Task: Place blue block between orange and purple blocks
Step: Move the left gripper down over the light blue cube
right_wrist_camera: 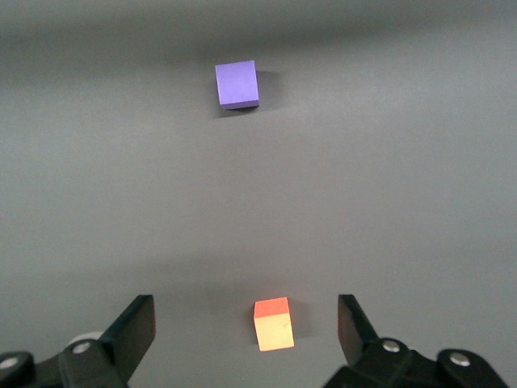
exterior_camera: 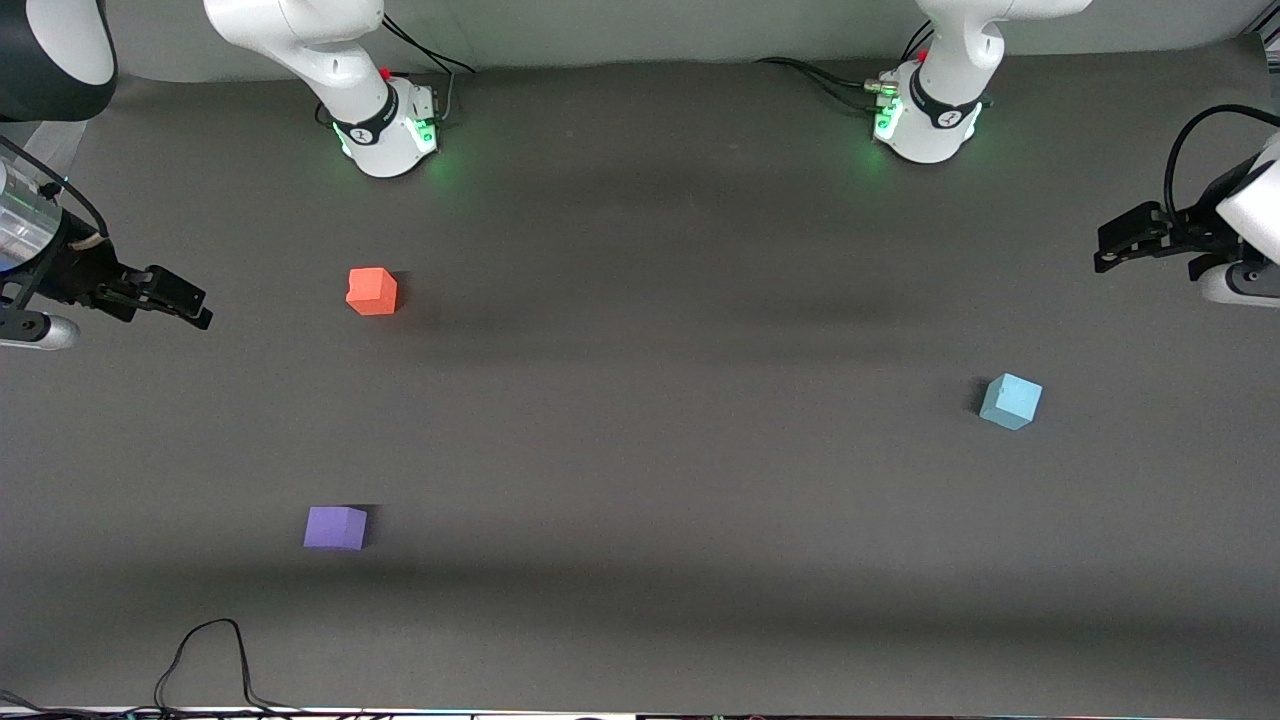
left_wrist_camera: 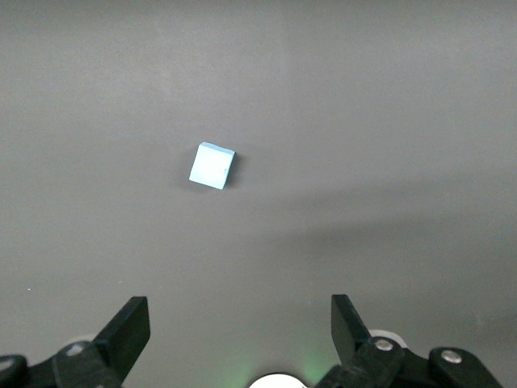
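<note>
The blue block [exterior_camera: 1010, 401] lies on the dark table toward the left arm's end; it also shows in the left wrist view [left_wrist_camera: 212, 166]. The orange block [exterior_camera: 372, 291] and the purple block [exterior_camera: 335, 527] lie toward the right arm's end, the purple one nearer the front camera. Both show in the right wrist view, orange [right_wrist_camera: 273, 323] and purple [right_wrist_camera: 237, 83]. My left gripper [exterior_camera: 1103, 250] [left_wrist_camera: 240, 311] is open and empty, in the air over the table's edge, apart from the blue block. My right gripper [exterior_camera: 200, 308] [right_wrist_camera: 246, 311] is open and empty, in the air beside the orange block.
The two arm bases [exterior_camera: 385, 130] [exterior_camera: 925, 120] stand along the table's edge farthest from the front camera. A black cable [exterior_camera: 215, 660] loops on the table at the edge nearest that camera, close to the purple block's end.
</note>
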